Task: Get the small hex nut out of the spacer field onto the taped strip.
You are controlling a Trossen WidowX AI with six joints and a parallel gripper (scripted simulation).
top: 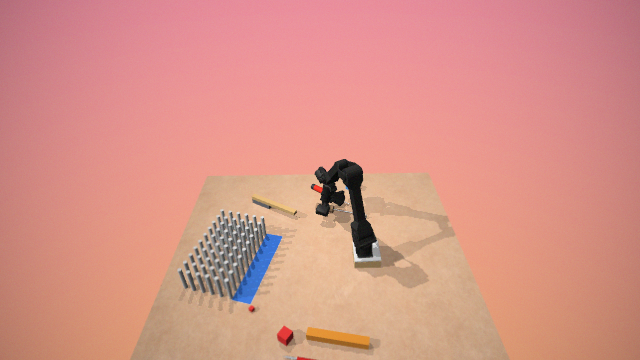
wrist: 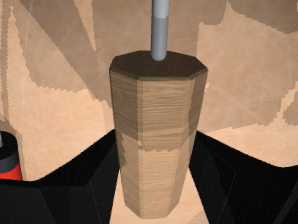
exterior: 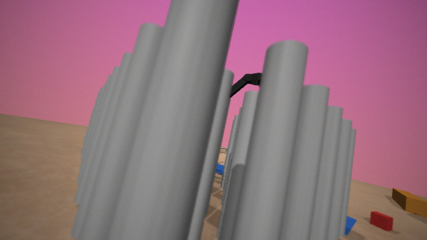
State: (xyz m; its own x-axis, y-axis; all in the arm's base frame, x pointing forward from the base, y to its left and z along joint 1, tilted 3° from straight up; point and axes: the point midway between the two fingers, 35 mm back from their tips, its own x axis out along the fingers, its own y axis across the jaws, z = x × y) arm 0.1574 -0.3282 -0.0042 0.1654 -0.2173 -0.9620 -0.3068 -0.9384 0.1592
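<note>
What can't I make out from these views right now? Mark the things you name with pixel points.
- Hex nut: not discernible in the top or exterior view; spacers (top: 230, 250) (exterior: 287, 133) crowd the field.
- Working end of the wooden-handled tool (wrist: 159, 110): cut off by the wrist view's upper edge.
- Red-handled tool (top: 306, 358): cut off by the top view's lower edge.

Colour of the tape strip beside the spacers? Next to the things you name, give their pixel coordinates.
Blue (top: 264, 267) (exterior: 350, 225), plain; the top view shows it best.

The black arm (top: 356, 200) (exterior: 245, 80) is rising from its base (top: 359, 264), bending at a high elbow and reaching toward the far side, its wrist angling down while the jaws are gripping nothing, parted partway above the surface
</note>
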